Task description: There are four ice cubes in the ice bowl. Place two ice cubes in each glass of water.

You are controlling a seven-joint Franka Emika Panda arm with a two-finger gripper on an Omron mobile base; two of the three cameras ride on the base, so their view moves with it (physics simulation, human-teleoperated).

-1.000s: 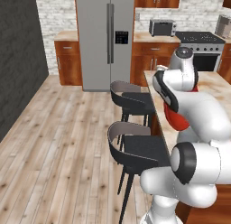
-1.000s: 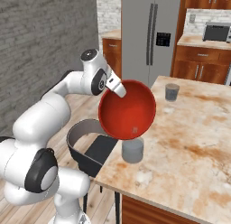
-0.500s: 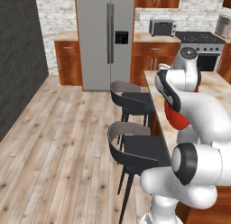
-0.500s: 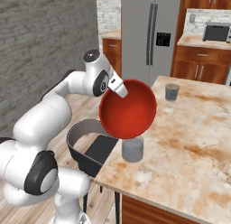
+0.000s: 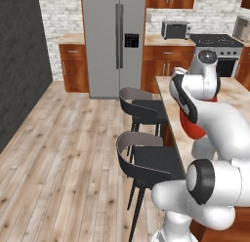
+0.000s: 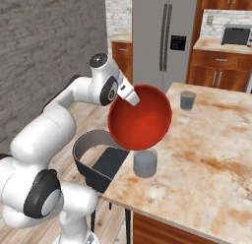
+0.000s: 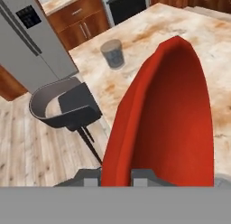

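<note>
Simulated kitchen with a speckled stone island counter (image 6: 216, 154), steel refrigerator (image 6: 165, 39) and dark bar stools (image 5: 146, 158) behind. Red ice bowl (image 6: 140, 117) held aloft, tipped steeply on edge above the near glass of water (image 6: 145, 163); second glass of water (image 6: 187, 100) standing upright well apart, farther along the counter. Gripper (image 7: 116, 175) clamped together on the bowl's rim, one finger either side of the thin wall. Open face of the bowl turned sideways toward the counter, round rim near vertical, lower lip pointing down at the near glass. No ice cubes discernible inside. Judged rigid, light and smooth-walled: rim pinch suitable, though prone to swivel between the fingers. Cubes likely slippery, apt to slide out together at this tilt.
</note>
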